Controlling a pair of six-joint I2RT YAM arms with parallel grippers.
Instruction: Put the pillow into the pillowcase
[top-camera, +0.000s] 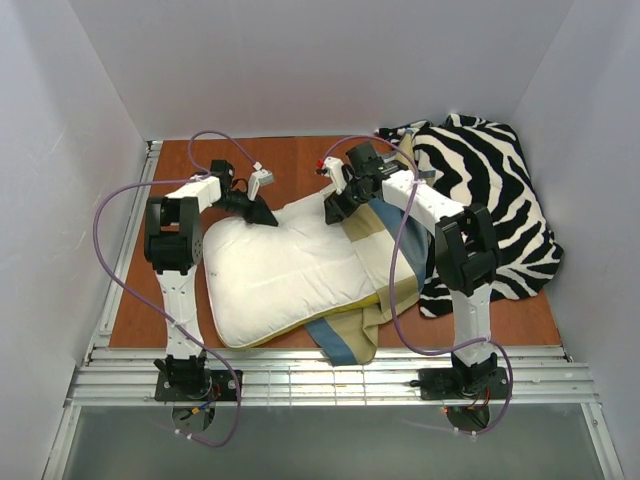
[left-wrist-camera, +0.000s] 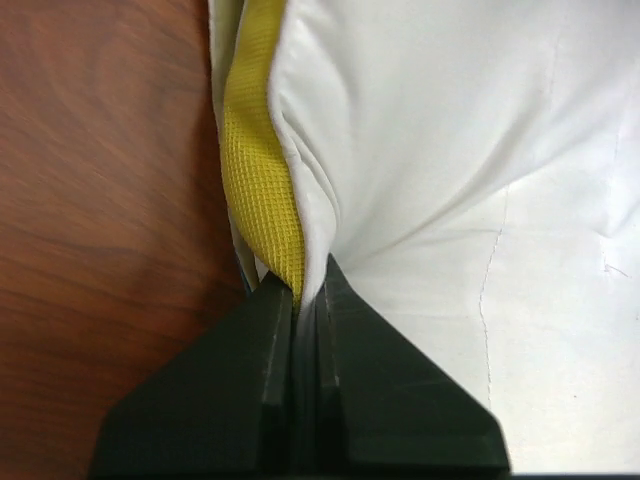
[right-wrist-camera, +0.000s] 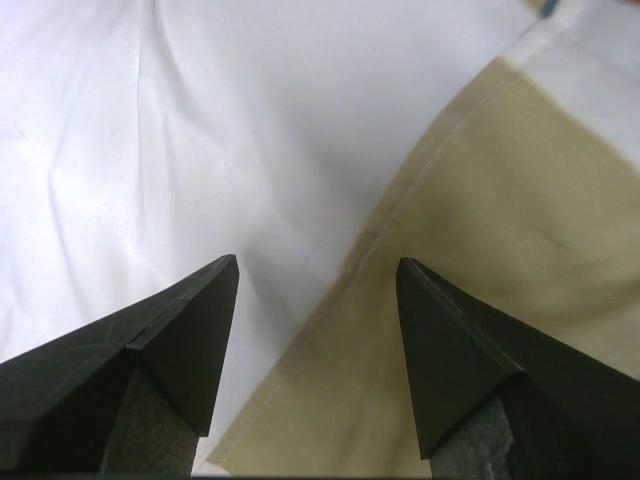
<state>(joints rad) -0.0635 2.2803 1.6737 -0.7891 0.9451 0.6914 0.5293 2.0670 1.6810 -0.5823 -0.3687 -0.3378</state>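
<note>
Top external: pillow (top-camera: 285, 270) mostly outside pillowcase (top-camera: 345, 340); left jaws clamping pillow, right jaws released.

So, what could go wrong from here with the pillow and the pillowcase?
The left fingers pinch only a thin fold at the edge of the pillow, so it may slip free when pulled. The right fingers are open over the pillowcase hem, holding nothing, so the case might slide along with the pillow.

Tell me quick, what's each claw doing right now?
Left gripper: closed, pinching the pillow at its edge.
Right gripper: open, holding nothing, over the pillowcase hem.
</note>
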